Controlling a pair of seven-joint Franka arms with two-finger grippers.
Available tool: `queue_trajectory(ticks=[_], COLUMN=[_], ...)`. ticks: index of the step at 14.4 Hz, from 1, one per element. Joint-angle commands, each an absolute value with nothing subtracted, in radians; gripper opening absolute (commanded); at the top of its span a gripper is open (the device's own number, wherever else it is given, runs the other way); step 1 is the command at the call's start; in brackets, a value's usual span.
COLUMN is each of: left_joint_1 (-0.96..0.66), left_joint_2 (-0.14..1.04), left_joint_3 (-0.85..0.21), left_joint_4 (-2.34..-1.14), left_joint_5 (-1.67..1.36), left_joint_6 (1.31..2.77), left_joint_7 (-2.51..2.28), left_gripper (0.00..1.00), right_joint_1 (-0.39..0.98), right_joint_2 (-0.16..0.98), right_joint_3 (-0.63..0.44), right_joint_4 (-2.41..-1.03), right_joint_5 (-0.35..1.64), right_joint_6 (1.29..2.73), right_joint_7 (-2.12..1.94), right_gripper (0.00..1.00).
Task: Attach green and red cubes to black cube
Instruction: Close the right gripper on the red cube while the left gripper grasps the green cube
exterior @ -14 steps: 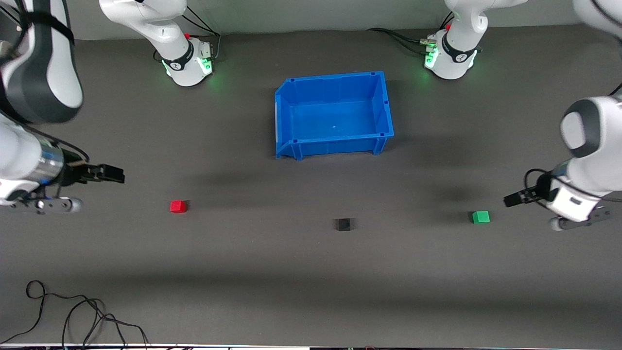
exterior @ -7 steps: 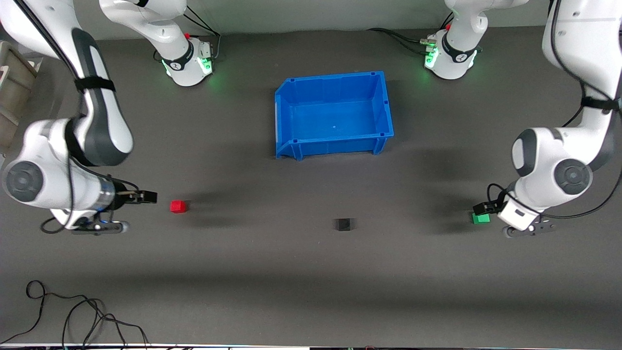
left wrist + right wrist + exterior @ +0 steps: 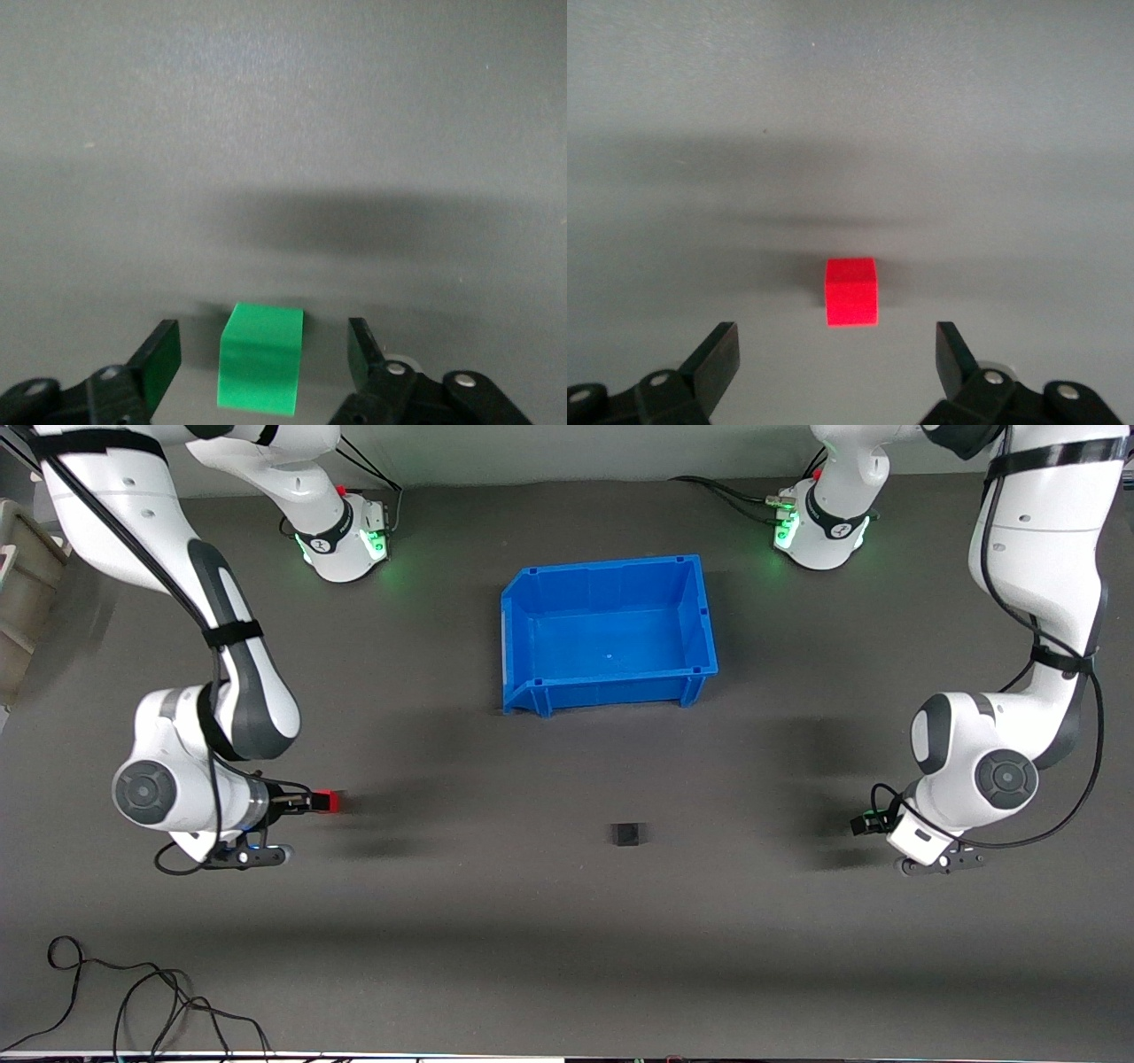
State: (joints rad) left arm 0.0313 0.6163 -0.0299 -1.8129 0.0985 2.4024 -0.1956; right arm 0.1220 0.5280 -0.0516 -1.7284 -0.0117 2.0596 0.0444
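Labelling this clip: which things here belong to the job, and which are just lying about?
Job: green cube between the open left claw fingers; red cube ahead of the open right claw; black cube.
Lying about: blue bin; loose cable.

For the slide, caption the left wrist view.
Left claw straddling the green cube on the grey mat, fingers not yet touching it.
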Motion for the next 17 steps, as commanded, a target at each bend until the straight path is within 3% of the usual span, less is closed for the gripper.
queue_trajectory(ticks=[1,6,7,8,9,13,17], left_joint_1=[0.026,0.025,0.025,0.026,0.026,0.025,0.003], left_joint_2=[0.652,0.666,0.664,0.664,0.664,0.664,0.664], left_joint_3=[-0.026,-0.026,-0.026,-0.026,-0.026,-0.026,-0.029], left_joint_4=[-1.764,-1.767,-1.766,-1.766,-1.766,-1.752,-1.643], left_joint_5=[0.114,0.114,0.114,0.114,0.114,0.100,0.011], left_joint_6=[2.384,2.379,2.378,2.378,2.378,2.376,2.211], left_joint_7=[-0.196,-0.187,-0.189,-0.189,-0.189,-0.205,-0.410], left_gripper=[0.70,0.51,0.38,0.13,0.00,0.00,0.00], right_joint_1=[0.124,0.132,0.132,0.133,0.132,0.146,0.143], right_joint_2=[0.549,0.574,0.578,0.592,0.597,0.603,0.603], right_joint_3=[-0.054,-0.054,-0.054,-0.054,-0.054,-0.054,-0.054], right_joint_4=[-1.771,-1.845,-1.851,-1.862,-1.871,-1.885,-1.887], right_joint_5=[-0.009,-0.011,-0.011,-0.011,-0.011,-0.011,-0.011], right_joint_6=[2.146,2.270,2.292,2.316,2.341,2.355,2.355], right_joint_7=[0.043,0.043,0.043,0.043,0.043,0.043,0.043], right_gripper=[0.99,0.99,0.99,0.99,0.99,0.94,0.76])
